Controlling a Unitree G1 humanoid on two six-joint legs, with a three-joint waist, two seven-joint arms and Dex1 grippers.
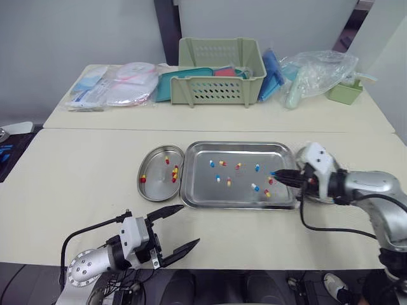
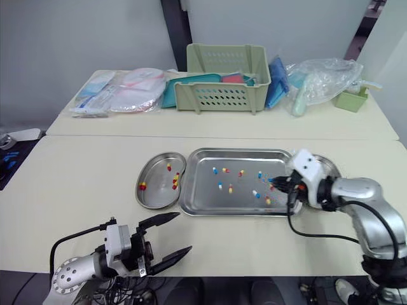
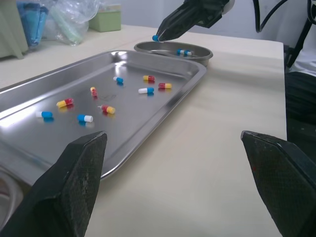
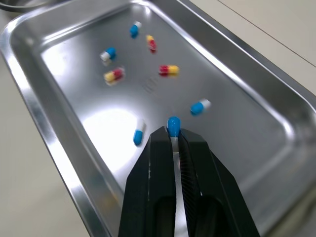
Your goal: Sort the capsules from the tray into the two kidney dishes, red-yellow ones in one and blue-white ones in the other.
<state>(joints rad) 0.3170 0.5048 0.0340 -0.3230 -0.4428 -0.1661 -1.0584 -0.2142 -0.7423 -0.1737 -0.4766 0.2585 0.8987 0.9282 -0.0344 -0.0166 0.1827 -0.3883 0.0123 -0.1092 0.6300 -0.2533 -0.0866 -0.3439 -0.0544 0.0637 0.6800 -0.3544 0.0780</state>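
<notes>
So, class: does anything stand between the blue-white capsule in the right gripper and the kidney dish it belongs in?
Nothing visible does. The right gripper is shut on the blue-white capsule above the right end of the tray; the kidney dish holding another blue-white one lies open just beyond that rim.

clinical lab: steel tray point(image 1: 202, 187), kidney dish point(image 1: 154, 185), packaged supplies point(image 1: 95, 90).

At twelve o'clock I see a pale green basket point(image 1: 220, 71) on the far counter point(image 1: 356, 114). Wrapped packets point(image 1: 117, 86) lie at ten o'clock, and a clear bag point(image 1: 316, 71) and small green box point(image 1: 345, 91) at two o'clock.
</notes>
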